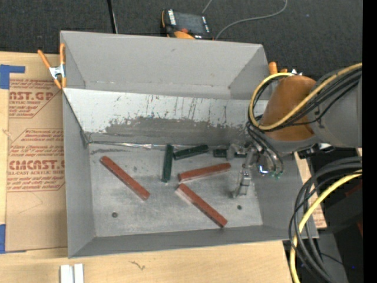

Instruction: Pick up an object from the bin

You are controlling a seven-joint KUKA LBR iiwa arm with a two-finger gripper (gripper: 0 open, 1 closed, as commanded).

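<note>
My gripper (241,186) hangs low over the right side of the bin floor, just right of the sticks. Nearest to it is a red-brown flat stick (204,172) lying almost level, its right end a short way left of the gripper. A second red-brown stick (200,204) lies slanted below and to the left of the gripper. A short dark green piece (221,153) rests by the back wall, up and left of the gripper. Nothing shows in the gripper's grasp.
Two dark green sticks lie mid-bin, one upright (167,163) and one slanted (190,152) along the back wall. A third red-brown stick (123,177) lies slanted at the left. The arm with its orange cover and cables leans over the right rim.
</note>
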